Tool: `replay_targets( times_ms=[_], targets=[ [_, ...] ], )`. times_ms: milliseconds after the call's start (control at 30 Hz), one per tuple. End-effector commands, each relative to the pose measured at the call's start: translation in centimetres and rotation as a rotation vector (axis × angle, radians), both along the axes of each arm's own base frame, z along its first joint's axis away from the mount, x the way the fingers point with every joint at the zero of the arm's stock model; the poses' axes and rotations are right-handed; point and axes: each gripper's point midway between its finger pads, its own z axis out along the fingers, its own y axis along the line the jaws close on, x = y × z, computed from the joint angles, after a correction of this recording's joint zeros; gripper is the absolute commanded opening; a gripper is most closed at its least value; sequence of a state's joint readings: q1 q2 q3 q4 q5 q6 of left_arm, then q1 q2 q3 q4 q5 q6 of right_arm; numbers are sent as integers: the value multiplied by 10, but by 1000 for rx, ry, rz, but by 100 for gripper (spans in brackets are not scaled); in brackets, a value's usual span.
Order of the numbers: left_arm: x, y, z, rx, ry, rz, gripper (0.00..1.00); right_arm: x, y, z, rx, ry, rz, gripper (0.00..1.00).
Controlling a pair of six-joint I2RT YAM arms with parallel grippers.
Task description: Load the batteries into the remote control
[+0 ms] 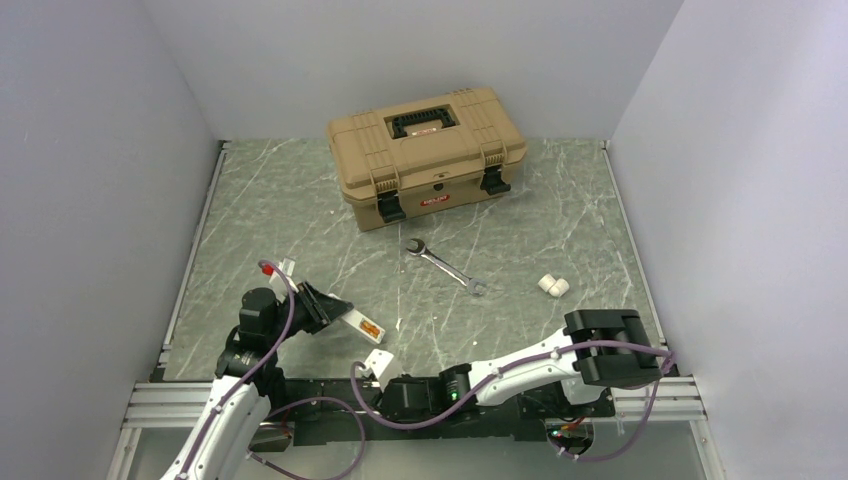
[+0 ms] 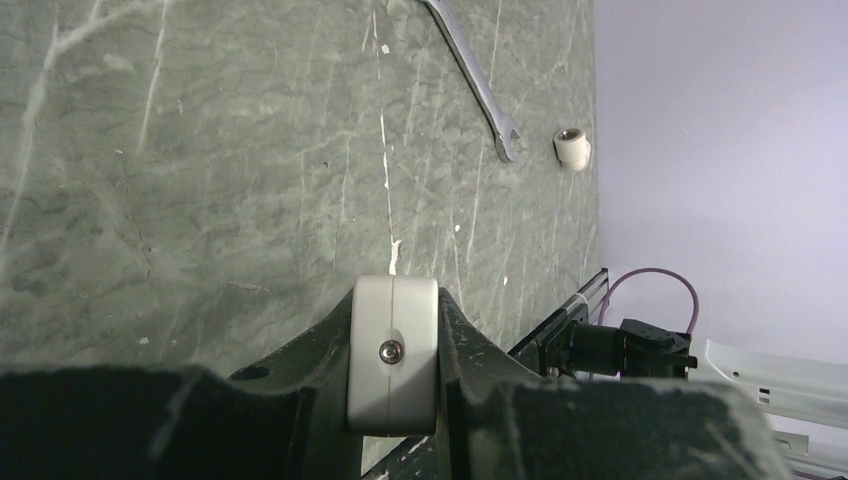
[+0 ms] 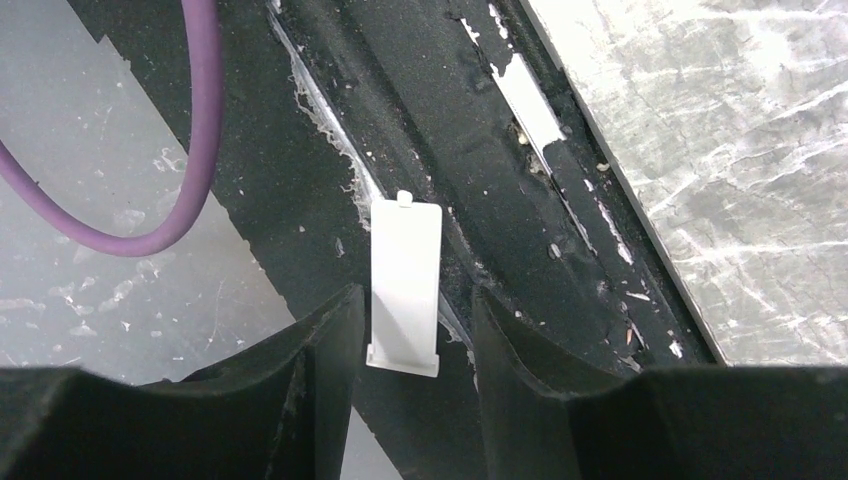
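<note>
Clamping the remote control [image 1: 362, 325] by one end, the left gripper [image 1: 335, 312] sits in the lower left of the overhead view, its jaws closed tight on the slim white bar. The bar sticks out past the fingertips toward the centre of the frame, with its orange-brown recess facing up. In the left wrist view the remote control [image 2: 393, 350] fills the gap of the left gripper [image 2: 393, 300], both dark fingers [image 2: 320, 370] pressed against its sides, a small infrared LED showing on the end. The left arm rises from the bottom left corner, bends at the elbow and points its wrist toward the right of the frame, low over the table [image 1: 300, 200]. The right arm stretches from its base at lower right along the bottom edge toward the centre, folded low. The right gripper [image 1: 388, 372] sits just below the remote, and a small white battery cover [image 1: 378, 362] is at its tip. In the right wrist view the jaws of the right gripper [image 3: 415, 295] stand apart with the battery cover [image 3: 405, 285] between them, a gap on each side. Farther up the table lie a steel wrench [image 1: 445, 265], a white fitting [image 1: 553, 286] and a tan toolbox [image 1: 425, 155].
</note>
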State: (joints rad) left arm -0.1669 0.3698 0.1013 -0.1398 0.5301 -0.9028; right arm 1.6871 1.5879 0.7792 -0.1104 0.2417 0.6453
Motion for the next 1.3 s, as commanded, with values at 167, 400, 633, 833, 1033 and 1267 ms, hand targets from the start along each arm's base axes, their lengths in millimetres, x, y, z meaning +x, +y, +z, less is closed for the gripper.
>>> replay_targets(
  times_ms=[167, 400, 633, 833, 1033, 1267],
  targets=[
    [3, -2, 16, -10, -66, -21, 0, -3, 15, 6, 21, 6, 18, 54],
    [3, -2, 16, -11, -65, -22, 0, 3, 8, -1, -43, -25, 0, 49],
    [4, -2, 14, -13, -63, -22, 0, 18, -12, -6, -122, -85, -61, 45],
    [4, -2, 15, -10, -65, -23, 0, 19, -16, -6, -121, -85, -65, 43],
    [4, -2, 14, -6, -63, -22, 0, 10, -4, -9, -98, -46, -34, 34],
    [3, -2, 13, -7, -61, -21, 0, 9, 1, -6, -91, -46, -35, 18]
  ],
)
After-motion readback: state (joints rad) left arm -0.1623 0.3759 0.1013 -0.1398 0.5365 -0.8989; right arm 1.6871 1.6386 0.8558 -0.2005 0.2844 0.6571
